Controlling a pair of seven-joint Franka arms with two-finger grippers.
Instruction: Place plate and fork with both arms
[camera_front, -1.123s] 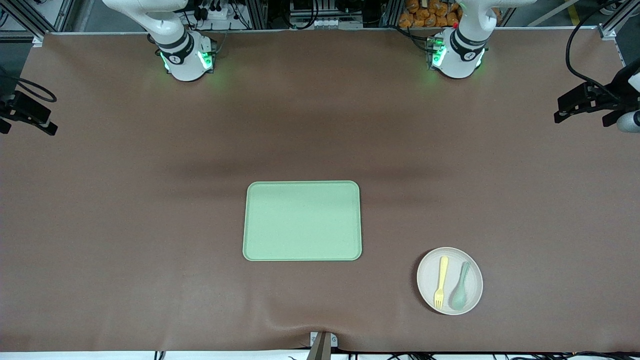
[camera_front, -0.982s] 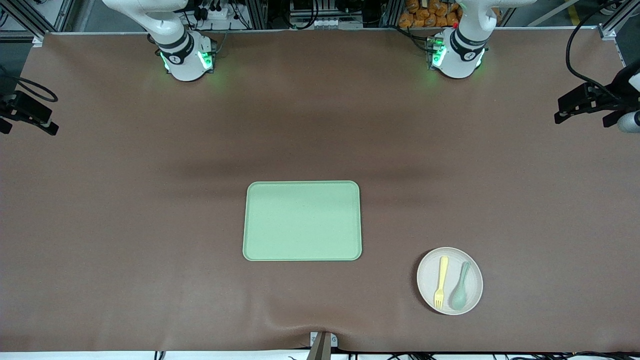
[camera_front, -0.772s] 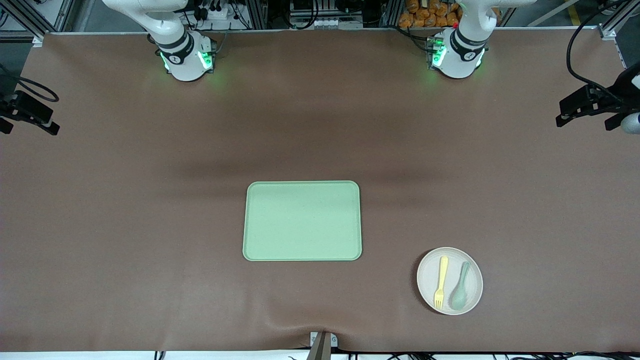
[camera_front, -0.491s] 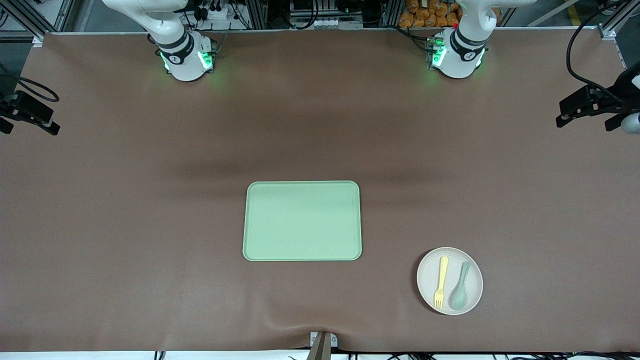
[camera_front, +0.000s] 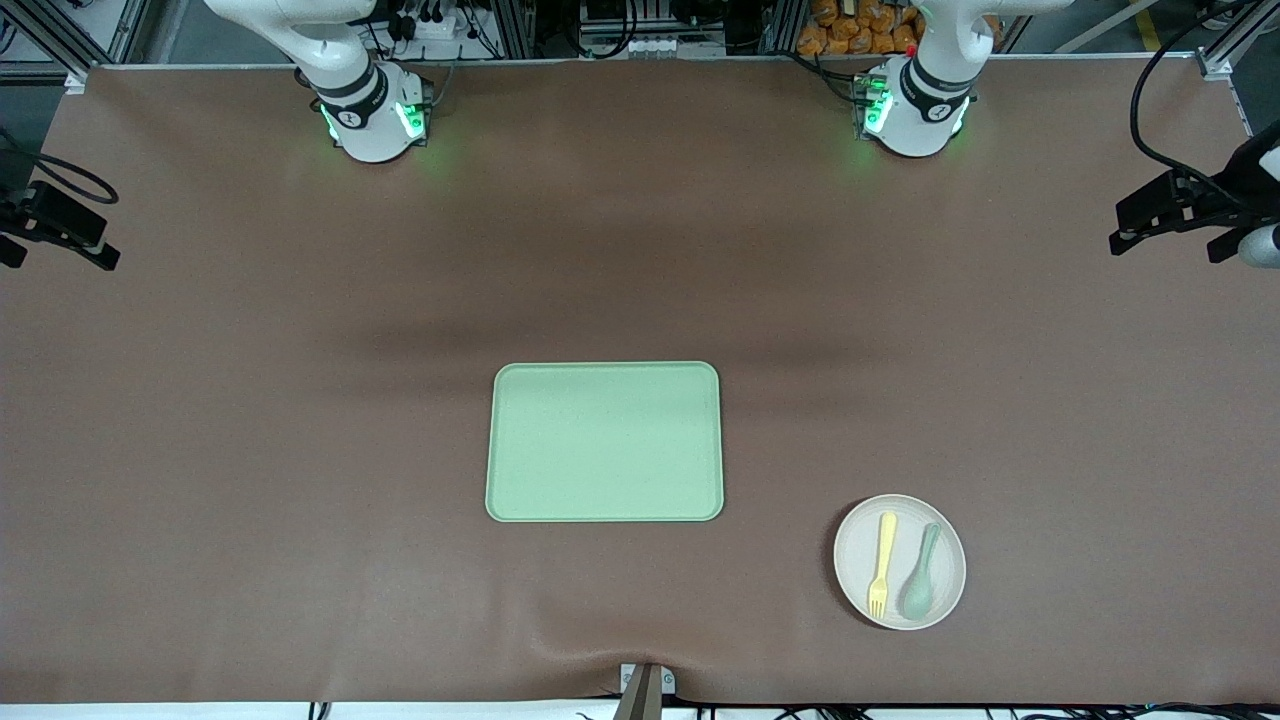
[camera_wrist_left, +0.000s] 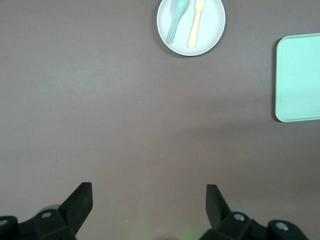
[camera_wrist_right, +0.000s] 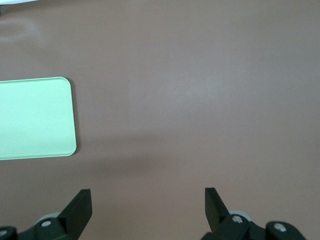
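A brown table seen from above, with two white arms based along its top edge and nothing yet picked up. The right gripper (camera_wrist_right: 145, 210) hangs high over bare table toward the right arm's end, its jaws spread wide and empty. In the middle lies a pale green tray (camera_front: 604, 441), bare. Toward the left arm's end, and nearer the front camera than the tray, sits the plate (camera_front: 900, 561); the yellow fork (camera_front: 882, 564) and a green spoon (camera_front: 921, 572) lie on it side by side, lengthwise, tines and bowl pointing toward the camera. The left gripper (camera_wrist_left: 147, 210) hangs high over the table toward the left arm's end, jaws also wide and empty, with the plate well apart from it. The step in hand looks like the first approach. To do it well, the left arm would likely come down over the plate's rim away from the cutlery, while the fork wants a pinch across its thin handle, clear of the spoon just beside it
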